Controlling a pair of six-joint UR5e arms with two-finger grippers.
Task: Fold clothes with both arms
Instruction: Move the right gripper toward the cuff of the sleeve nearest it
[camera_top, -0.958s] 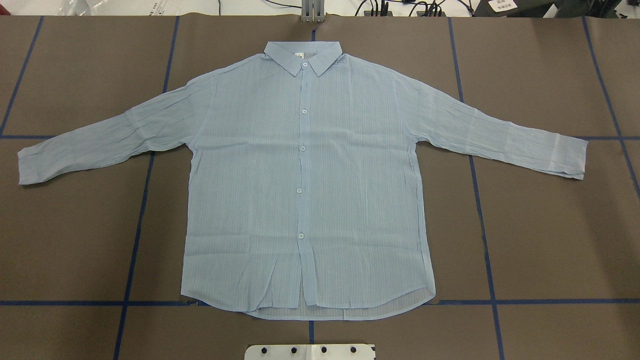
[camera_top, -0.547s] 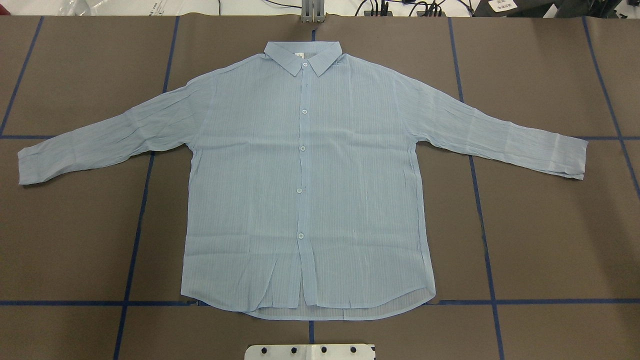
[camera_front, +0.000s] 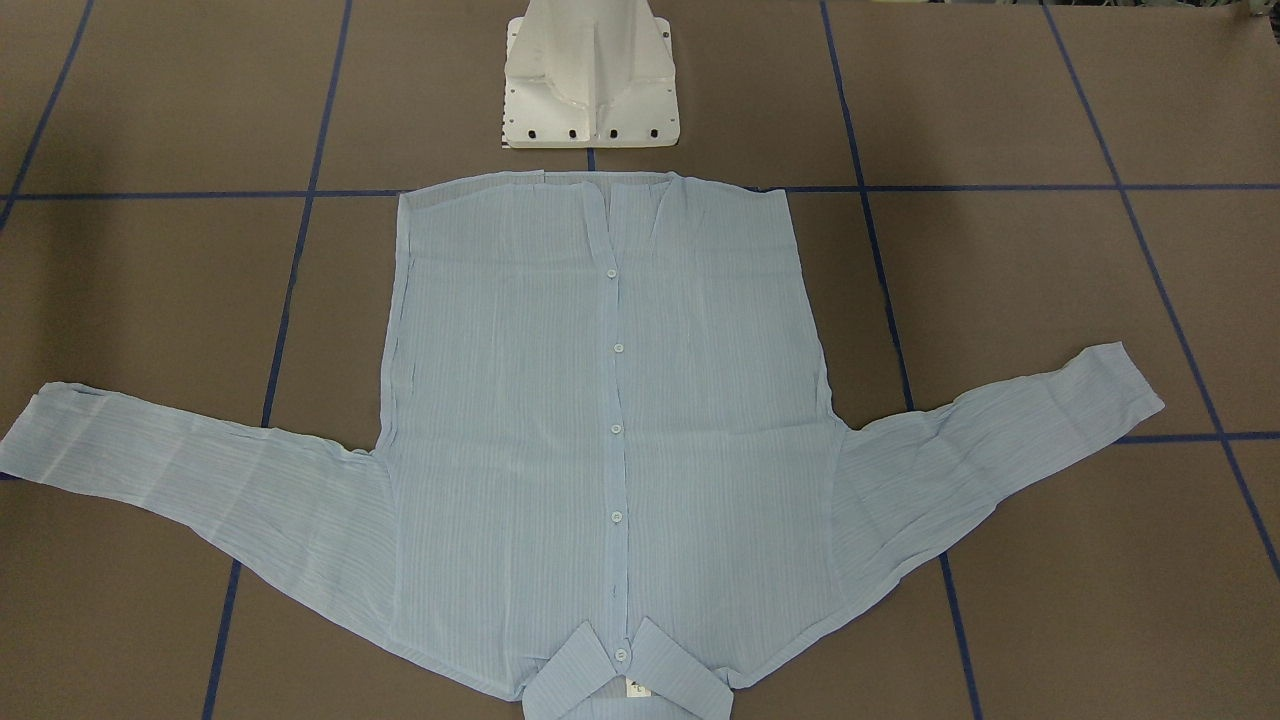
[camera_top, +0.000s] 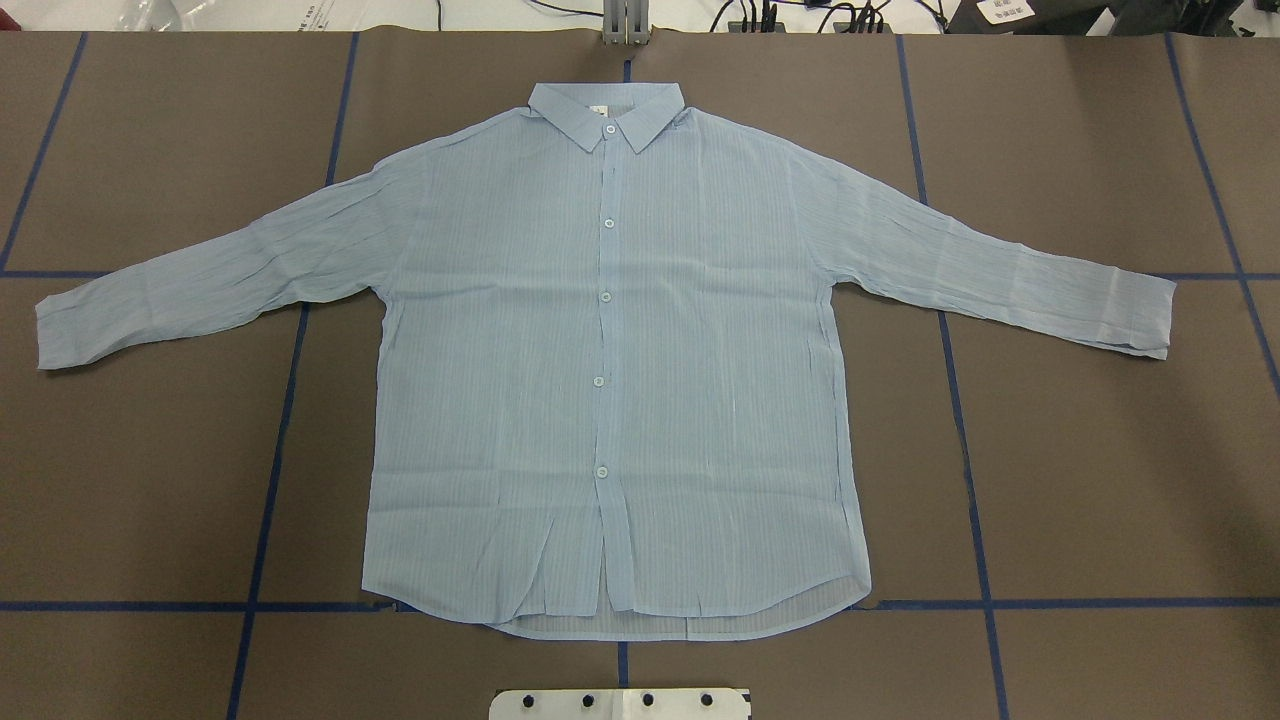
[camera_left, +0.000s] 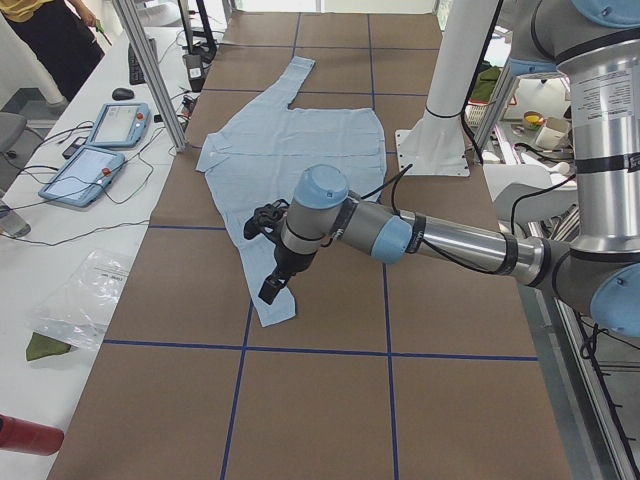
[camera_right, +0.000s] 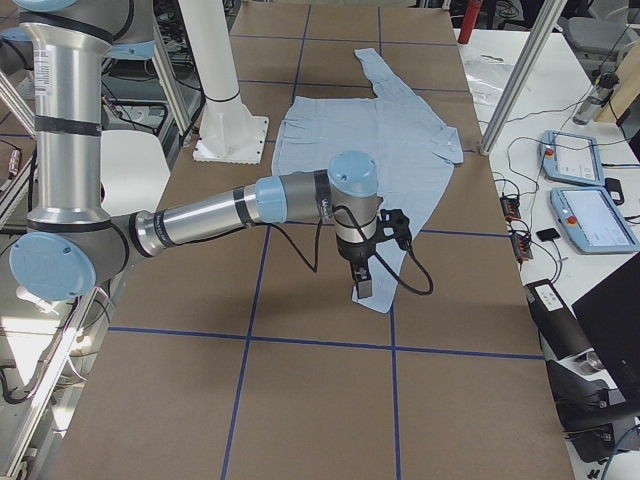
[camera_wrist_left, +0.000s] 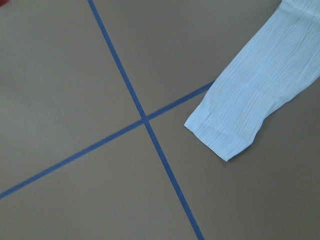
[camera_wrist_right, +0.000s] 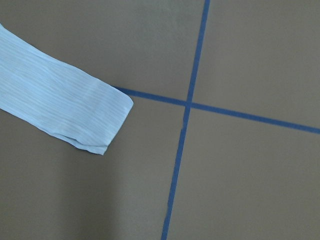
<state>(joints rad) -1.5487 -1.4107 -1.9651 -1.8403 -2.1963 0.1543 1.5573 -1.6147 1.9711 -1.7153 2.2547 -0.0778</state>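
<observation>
Seen from the front, the shirt (camera_front: 610, 400) lies flat, buttoned, on the brown table (camera_front: 1000, 300). From the left end, the left gripper (camera_left: 271, 291) hangs above a cuff (camera_left: 281, 313); from the right end, the right gripper (camera_right: 362, 284) likewise. Open or clenched, I cannot tell.

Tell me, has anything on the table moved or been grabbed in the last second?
Nothing visibly changed. In the overhead view the shirt lies spread flat on the table, buttoned, both sleeves out, exactly as before. The left arm and right arm show only in the side views, which have no earlier picture, so whether they moved cannot be told.
</observation>
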